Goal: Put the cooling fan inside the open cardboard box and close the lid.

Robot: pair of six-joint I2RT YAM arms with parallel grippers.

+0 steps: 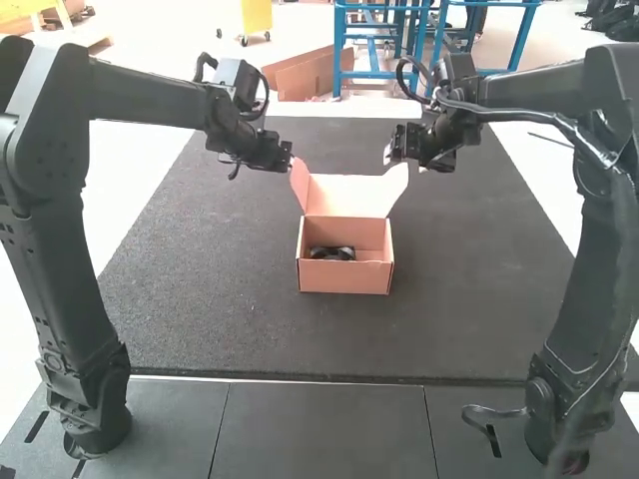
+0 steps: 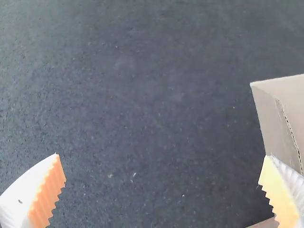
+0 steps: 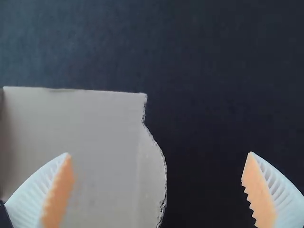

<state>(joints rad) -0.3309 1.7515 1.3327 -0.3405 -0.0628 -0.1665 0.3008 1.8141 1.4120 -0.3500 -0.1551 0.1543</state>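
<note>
An open cardboard box (image 1: 345,269) sits mid-mat with its lid (image 1: 349,192) standing up at the back. The black cooling fan (image 1: 331,252) lies inside it. My left gripper (image 1: 277,160) hovers open at the lid's upper left corner; in the left wrist view its orange-padded fingers (image 2: 47,192) are spread wide, with the lid's edge (image 2: 280,118) next to one pad. My right gripper (image 1: 404,148) hovers open at the lid's upper right corner. The lid flap (image 3: 95,152) lies between and below its spread fingers (image 3: 259,190). Neither gripper holds anything.
A dark mat (image 1: 200,259) covers the table around the box, with free room on every side. The mat's front edge (image 1: 329,379) runs near the arm bases.
</note>
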